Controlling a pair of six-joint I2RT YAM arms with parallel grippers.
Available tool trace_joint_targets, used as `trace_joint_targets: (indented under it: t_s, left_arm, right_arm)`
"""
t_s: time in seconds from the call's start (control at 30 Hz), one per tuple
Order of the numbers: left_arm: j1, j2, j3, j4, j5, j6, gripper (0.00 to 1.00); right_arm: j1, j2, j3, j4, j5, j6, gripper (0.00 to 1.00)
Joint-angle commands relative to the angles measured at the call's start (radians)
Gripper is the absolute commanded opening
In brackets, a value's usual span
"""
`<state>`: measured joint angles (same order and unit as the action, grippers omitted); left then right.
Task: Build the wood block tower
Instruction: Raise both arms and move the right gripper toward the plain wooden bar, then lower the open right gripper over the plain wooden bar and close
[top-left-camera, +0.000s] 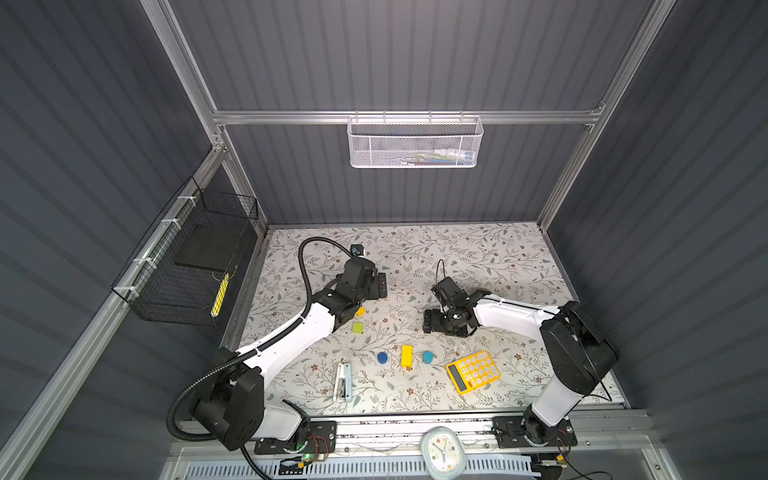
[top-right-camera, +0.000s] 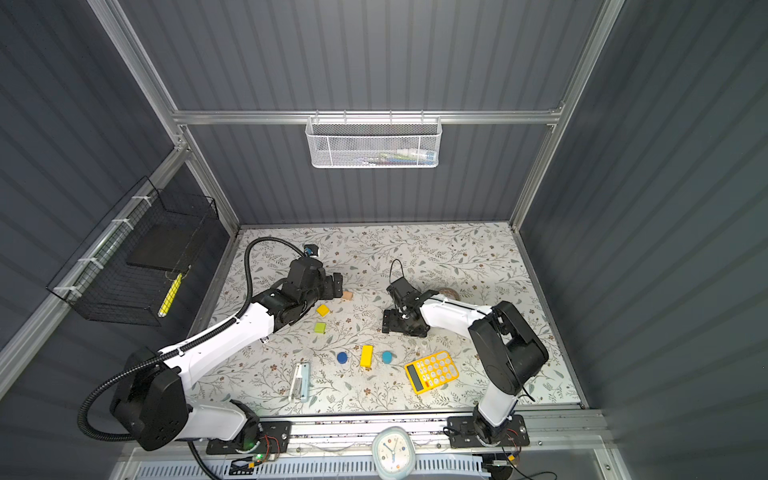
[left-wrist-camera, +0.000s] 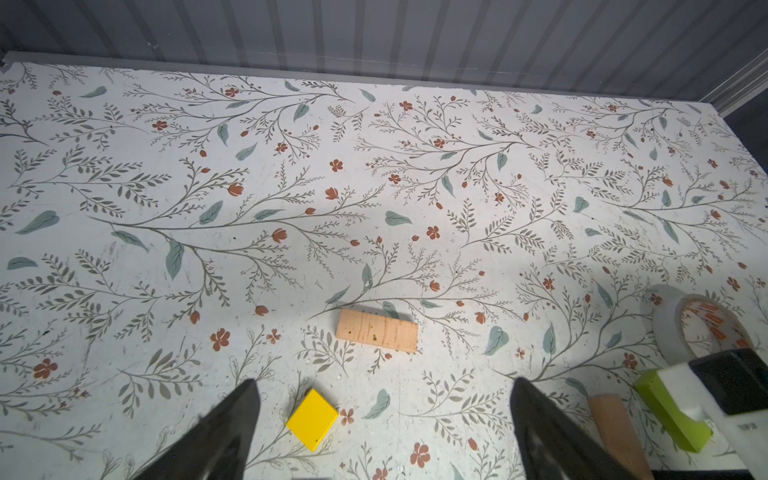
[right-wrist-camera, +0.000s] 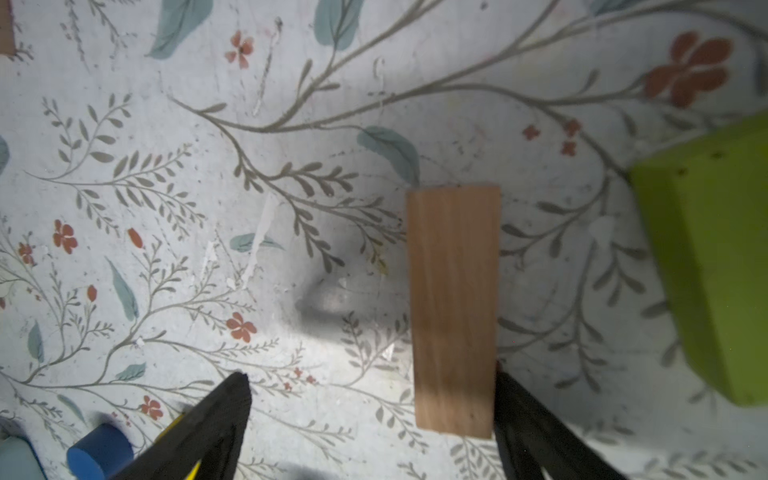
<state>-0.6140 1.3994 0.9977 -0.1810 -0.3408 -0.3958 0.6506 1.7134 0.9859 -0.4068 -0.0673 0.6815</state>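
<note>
My left gripper (left-wrist-camera: 384, 395) is open above the floral table. A yellow cube (left-wrist-camera: 312, 419) lies between its fingers, nearer one of them, and a tan bar (left-wrist-camera: 377, 336) lies just beyond. My right gripper (right-wrist-camera: 374, 378) is open too. The end of a second tan bar (right-wrist-camera: 455, 307) lies flat between its fingers, right beside one, with a lime-green bar (right-wrist-camera: 715, 257) next to it. In both top views a lime cube (top-left-camera: 358, 328), a yellow bar (top-left-camera: 407, 356) and two blue cylinders (top-left-camera: 382, 357) (top-left-camera: 428, 356) lie loose nearer the front. Nothing is stacked.
A yellow calculator (top-left-camera: 473, 371) lies front right and a white stapler (top-left-camera: 343, 381) front left. A clear tape roll (top-right-camera: 449, 293) sits behind the right arm. A clock (top-left-camera: 442, 451) stands on the front rail. A wire basket (top-left-camera: 187, 266) hangs on the left wall.
</note>
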Motion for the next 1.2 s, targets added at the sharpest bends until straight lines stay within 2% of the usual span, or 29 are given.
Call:
trace_joint_targets:
  t_s: [0.0,0.27,0.8,1.0,1.17]
  left_arm:
    - [-0.003,-0.005,-0.004,-0.012,-0.021,0.020,0.95]
    - [-0.003,0.005,0.000,-0.024,-0.039,0.031,0.95]
    - [-0.002,0.021,0.009,-0.047,-0.073,0.033,0.96]
    - [-0.003,0.022,0.012,-0.051,-0.073,0.032,0.96]
    - [-0.003,0.017,0.008,-0.047,-0.073,0.034,0.96]
  right_arm:
    - [0.017,0.028,0.030,0.009,-0.044,0.021,0.90]
    - [0.043,0.096,0.099,0.013,-0.115,0.026,0.87]
    - [0.057,0.212,0.274,0.005,-0.135,-0.011,0.87]
    - [0.060,0.128,0.271,-0.028,-0.119,-0.015,0.86]
    - [0.069,0.002,0.256,-0.095,-0.030,-0.009,0.86]
